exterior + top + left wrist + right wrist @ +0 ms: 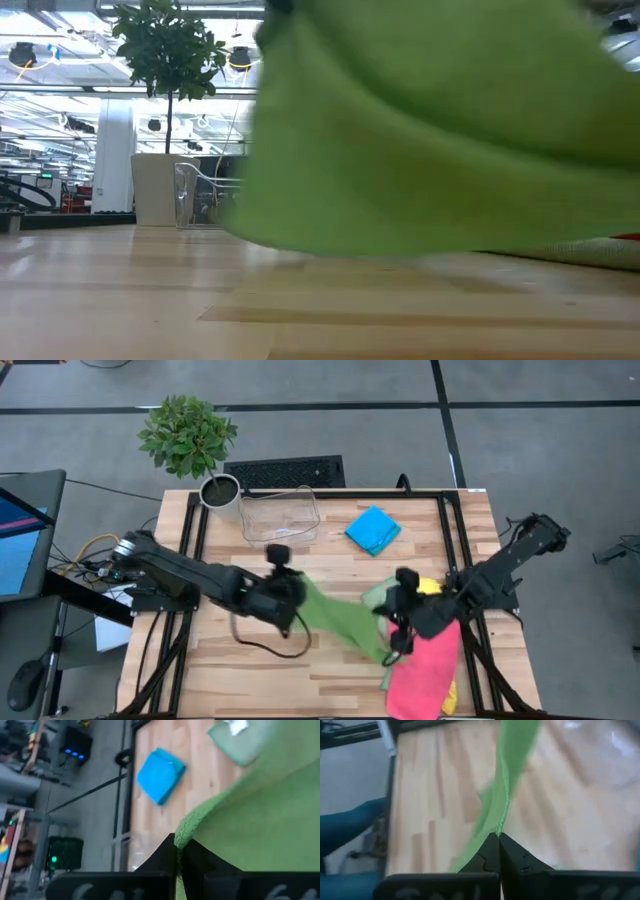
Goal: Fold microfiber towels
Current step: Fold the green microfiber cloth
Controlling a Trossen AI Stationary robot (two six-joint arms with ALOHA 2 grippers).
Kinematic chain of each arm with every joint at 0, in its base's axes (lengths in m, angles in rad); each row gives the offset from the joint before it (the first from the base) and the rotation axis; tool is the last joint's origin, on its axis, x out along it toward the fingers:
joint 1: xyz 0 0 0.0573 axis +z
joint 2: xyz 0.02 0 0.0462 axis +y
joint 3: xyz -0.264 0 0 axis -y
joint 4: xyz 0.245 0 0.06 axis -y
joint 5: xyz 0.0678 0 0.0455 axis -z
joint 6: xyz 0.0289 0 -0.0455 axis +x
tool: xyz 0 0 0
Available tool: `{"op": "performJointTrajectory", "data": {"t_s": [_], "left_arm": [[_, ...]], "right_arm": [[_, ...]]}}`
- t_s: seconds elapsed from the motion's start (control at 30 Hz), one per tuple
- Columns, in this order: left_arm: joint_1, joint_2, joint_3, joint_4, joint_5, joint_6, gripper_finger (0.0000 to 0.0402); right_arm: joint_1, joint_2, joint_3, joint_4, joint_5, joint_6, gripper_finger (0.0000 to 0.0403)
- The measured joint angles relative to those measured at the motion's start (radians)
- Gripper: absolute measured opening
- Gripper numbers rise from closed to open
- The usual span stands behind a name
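Note:
A bright green towel (340, 615) hangs between my two grippers over the table's middle. In the low view this towel (430, 130) fills the upper picture, and its lower edge sags just above the wood. My left gripper (296, 592) is shut on its left end and my right gripper (398, 610) on its right end. A pink towel (425, 665) lies flat at the near right, with yellow cloth (430, 588) and a pale sage towel (376, 595) beside it. A folded blue towel (373, 530) lies farther back. My left gripper pinches the green towel's hemmed edge (181, 827) between its two fingers, coming from the table's left and slanting down. The cloth runs away from the fingers toward the right arm, lifted off the table. My right gripper pinches an edge of the green towel (501, 822) between its two shut fingers, slanting down from the table's right. From the fingers the cloth runs on as a narrow gathered band above the wood.
A clear plastic bin (280, 515) stands at the far middle, with a potted plant (218, 488) at its left. A black metal frame (445, 550) runs along the table's sides. Bare wood lies at the near left.

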Motion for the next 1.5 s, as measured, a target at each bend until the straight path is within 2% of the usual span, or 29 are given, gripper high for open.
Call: {"op": "performJointTrajectory", "data": {"t_s": [0.2, 0.33, 0.47, 0.6, 0.73, 0.83, 1.0, 1.13, 1.23, 1.37, 1.5], "left_arm": [[0.000, -0.136, 0.000, -0.235, -0.038, -0.137, 0.0000], [0.054, -0.175, -0.012, -0.358, -0.051, -0.148, 0.0000], [0.115, -0.195, -0.023, -0.420, -0.088, -0.142, 0.0000], [0.141, -0.209, -0.023, -0.442, -0.102, -0.161, 0.0000], [0.113, -0.214, -0.024, -0.454, -0.010, -0.235, 0.0000], [0.061, -0.205, -0.070, -0.472, 0.049, -0.299, 0.0000], [-0.058, -0.205, -0.254, -0.443, 0.179, -0.483, 0.0000], [-0.186, -0.206, -0.386, -0.388, 0.274, -0.636, 0.0000], [-0.276, -0.206, -0.439, -0.327, 0.341, -0.762, 0.0000], [-0.370, -0.207, -0.466, -0.292, 0.387, -0.864, 0.0000], [-0.401, -0.207, -0.465, -0.263, 0.370, -0.936, 0.0000]], "right_arm": [[-0.156, 0.000, 0.053, 0.000, 0.019, -0.195, 0.0012], [-0.293, 0.021, 0.054, 0.032, 0.045, -0.310, 0.0012], [-0.413, 0.034, 0.057, 0.074, 0.057, -0.390, 0.0012], [-0.452, 0.034, 0.078, 0.074, 0.054, -0.407, 0.0013], [-0.420, 0.038, 0.084, 0.059, 0.003, -0.372, 0.0013], [-0.360, 0.093, 0.083, 0.032, -0.016, -0.305, 0.0013], [-0.236, 0.260, 0.084, 0.051, -0.020, -0.175, 0.0018], [-0.142, 0.416, 0.092, 0.175, -0.032, -0.166, 0.0020], [-0.093, 0.497, 0.142, 0.165, -0.039, -0.153, 0.0024], [-0.061, 0.533, 0.189, -0.003, -0.079, -0.074, 0.0047], [-0.050, 0.534, 0.191, -0.015, -0.110, -0.004, 0.0094]]}}
